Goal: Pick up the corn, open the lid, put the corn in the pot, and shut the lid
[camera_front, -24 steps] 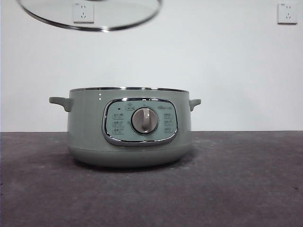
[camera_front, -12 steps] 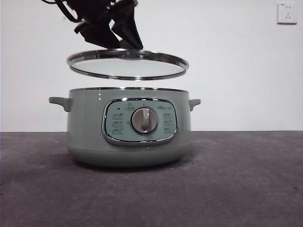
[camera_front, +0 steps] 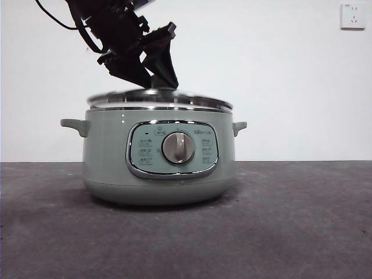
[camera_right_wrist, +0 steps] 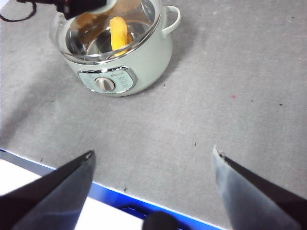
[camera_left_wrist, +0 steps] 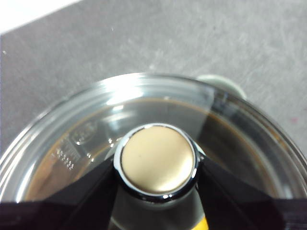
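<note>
**Lid on the rim, corn already inside**

My left gripper (camera_left_wrist: 156, 167) is clamped on the lid's knob (camera_left_wrist: 157, 159), one black jaw on each side. Below it the glass lid (camera_front: 160, 100) sits on or just above the pot (camera_front: 157, 157); I cannot tell which. The corn (camera_right_wrist: 119, 32) lies inside, under the glass. My right gripper (camera_right_wrist: 152, 165) waits well apart, jaws spread, empty. Only seating and letting go seem left.
</note>
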{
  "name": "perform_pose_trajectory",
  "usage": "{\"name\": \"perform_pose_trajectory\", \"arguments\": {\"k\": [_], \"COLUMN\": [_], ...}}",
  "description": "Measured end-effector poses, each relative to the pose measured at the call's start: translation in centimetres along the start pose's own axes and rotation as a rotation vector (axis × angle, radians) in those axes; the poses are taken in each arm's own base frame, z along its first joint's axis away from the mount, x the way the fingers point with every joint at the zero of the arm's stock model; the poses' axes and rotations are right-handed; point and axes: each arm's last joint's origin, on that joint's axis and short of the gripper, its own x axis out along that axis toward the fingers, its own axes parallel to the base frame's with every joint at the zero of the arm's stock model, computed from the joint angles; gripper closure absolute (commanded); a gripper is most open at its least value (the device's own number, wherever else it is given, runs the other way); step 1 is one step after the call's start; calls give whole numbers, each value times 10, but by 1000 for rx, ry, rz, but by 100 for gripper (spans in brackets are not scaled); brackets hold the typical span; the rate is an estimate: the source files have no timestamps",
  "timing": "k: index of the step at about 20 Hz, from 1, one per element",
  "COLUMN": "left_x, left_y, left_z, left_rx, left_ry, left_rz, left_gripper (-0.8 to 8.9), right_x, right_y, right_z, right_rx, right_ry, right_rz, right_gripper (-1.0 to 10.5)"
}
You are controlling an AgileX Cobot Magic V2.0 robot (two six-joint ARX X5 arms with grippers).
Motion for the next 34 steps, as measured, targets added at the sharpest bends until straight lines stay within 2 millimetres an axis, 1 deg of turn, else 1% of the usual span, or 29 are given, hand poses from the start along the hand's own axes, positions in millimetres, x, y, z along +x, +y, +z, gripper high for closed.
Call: {"name": "perform_pose_trajectory", "arguments": {"k": [15,16,17,19,20,24,26,28,30,34], "left_x": [-1,-1,-1,-2,-2,-5,-9,-18,-35,-90], "left_y": [0,0,0,1,2,6,8,7,5,-4], "left_z": [-3,-3,-2,-3,-3,-2,2,13,26,47], "left_rx": [-2,-2,-3,-7,-8,-34,-46,-46,-47,-59], "left_ry": [51,54,55,57,57,77,95,85,88,132], "left_rz": [15,15,15,16,15,18,24,21,2,-36], "left_gripper": [812,794,716,453,388,377,377,377,377,377], "right_x": [0,0,0,0,0,0,0,0,0,0], "right_y": [0,0,0,0,0,0,0,0,0,1], "right_z": [0,0,0,0,0,0,0,0,0,0], "right_rx": [0,0,0,0,0,0,-1,-1,-9,-46], "right_ry": [-3,-3,-3,-3,-3,-3,-3,-3,-2,10], "right_rz": [-6,-6,-6,-6,-6,-6,-6,-6,-4,22], "right_gripper": [538,538,538,538,538,538,538,538,538,538]}}
